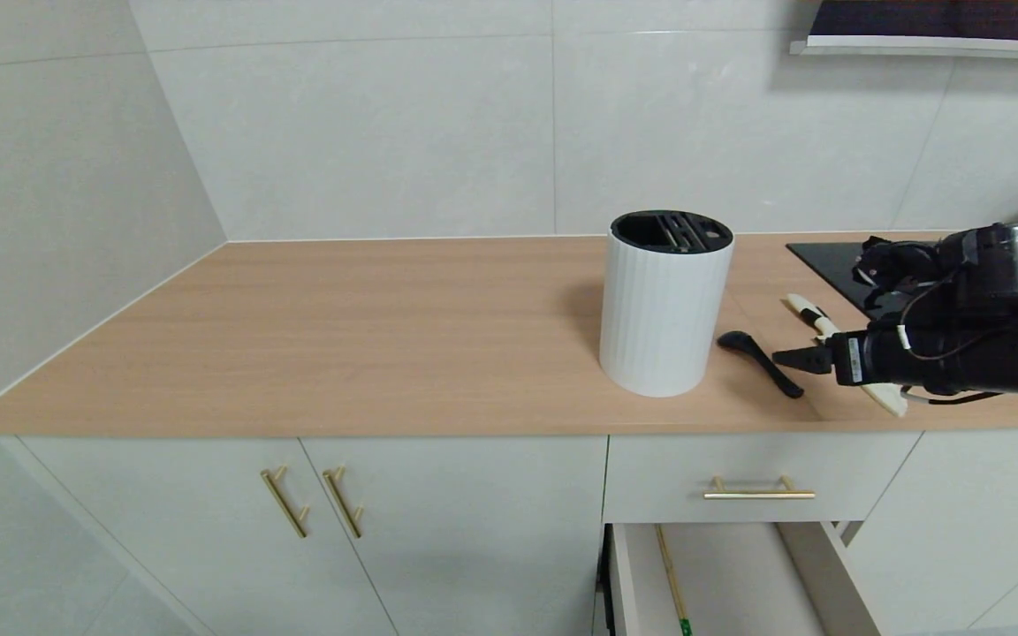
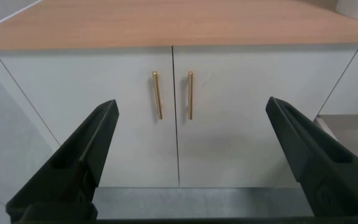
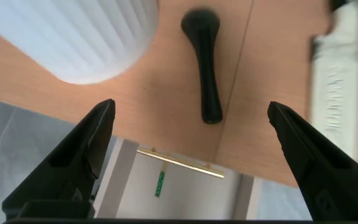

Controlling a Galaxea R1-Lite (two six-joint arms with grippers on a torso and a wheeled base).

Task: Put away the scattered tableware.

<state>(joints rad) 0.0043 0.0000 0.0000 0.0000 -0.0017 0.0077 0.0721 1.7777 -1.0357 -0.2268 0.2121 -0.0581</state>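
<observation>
Fingers (image 3: pixel 86 162) on your right gripper (image 3: pixel 190 109) stand wide apart, holding nothing; the small black plastic spoon (image 3: pixel 205 68) lies flat just ahead of them, in line with the gap, untouched. Beyond one finger sits the white ribbed cylindrical holder (image 1: pixel 664 309), beyond the other a long white knife-like utensil (image 1: pixel 814 318) (both pieces unstowed, so reckon the task barely begun). Left gripper (image 2: pixel 191 102): splayed, empty.
</observation>
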